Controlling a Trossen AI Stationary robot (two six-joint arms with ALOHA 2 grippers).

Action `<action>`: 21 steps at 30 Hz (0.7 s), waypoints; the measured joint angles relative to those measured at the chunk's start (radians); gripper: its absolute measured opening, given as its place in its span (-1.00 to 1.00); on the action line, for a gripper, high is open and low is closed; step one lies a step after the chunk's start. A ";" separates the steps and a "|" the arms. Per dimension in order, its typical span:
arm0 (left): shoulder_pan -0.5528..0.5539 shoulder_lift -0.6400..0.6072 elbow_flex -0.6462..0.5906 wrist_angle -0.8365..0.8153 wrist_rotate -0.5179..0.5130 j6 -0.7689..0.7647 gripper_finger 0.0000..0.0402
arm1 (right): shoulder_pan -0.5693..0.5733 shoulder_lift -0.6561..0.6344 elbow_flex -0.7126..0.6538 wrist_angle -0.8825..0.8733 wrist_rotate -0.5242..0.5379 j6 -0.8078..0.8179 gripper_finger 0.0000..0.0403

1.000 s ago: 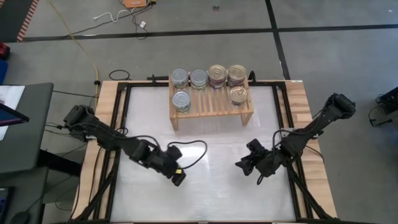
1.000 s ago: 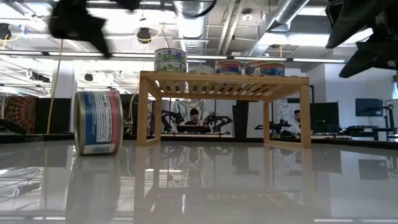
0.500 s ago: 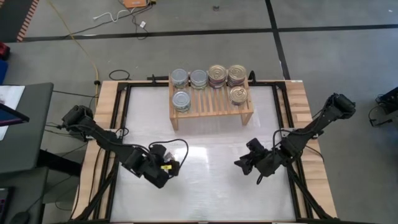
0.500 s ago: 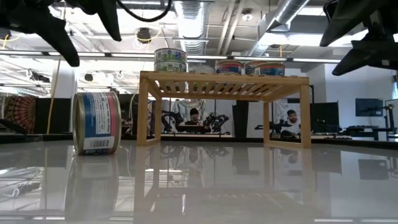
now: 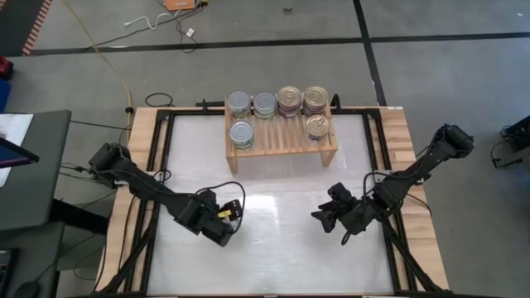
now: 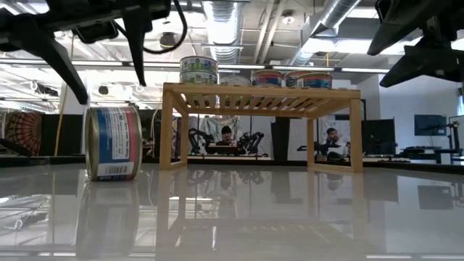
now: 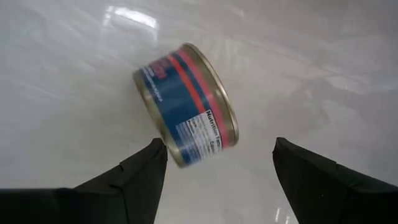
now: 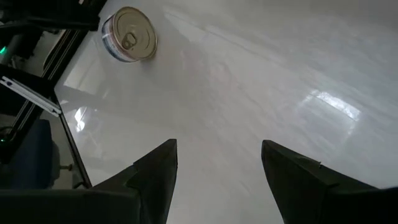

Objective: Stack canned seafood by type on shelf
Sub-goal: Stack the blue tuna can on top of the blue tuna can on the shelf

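Note:
The light-wood shelf (image 5: 281, 132) stands at the table's far middle. Tins rest on its slatted top: silver-topped ones (image 5: 252, 104) on the left, gold-lidded ones (image 5: 302, 99) on the right. One more tin (image 7: 186, 102), blue and red with a gold pull-tab lid (image 8: 129, 34), stands on its rim on the white table (image 6: 114, 142). My left gripper (image 7: 219, 144) hangs open just above this tin, slanting down, a finger on either side (image 6: 112, 93), touching nothing. My right gripper (image 5: 319, 217) waits open above the table's right half.
The white table top (image 5: 281, 257) lies bare between the two arms and in front of the shelf. A dark frame (image 5: 164, 149) runs along the table's left and right sides. A black cable (image 5: 240, 199) loops from the left wrist.
My left gripper has rolled far about its own pointing line and sunk a little toward the tin that stands on its rim; its fingers now straddle the space above the tin. The tin has stayed where it was.

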 joint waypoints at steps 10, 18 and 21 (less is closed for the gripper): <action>0.073 0.022 -0.001 -0.035 0.107 -0.008 0.39 | 0.000 0.000 0.000 -0.002 0.017 -0.029 0.28; 0.096 0.022 -0.001 -0.058 0.176 0.011 0.39 | 0.000 0.000 0.000 -0.002 0.018 -0.078 0.28; 0.096 0.026 -0.009 -0.059 0.141 0.010 0.39 | 0.000 0.000 0.000 -0.002 0.029 -0.081 0.28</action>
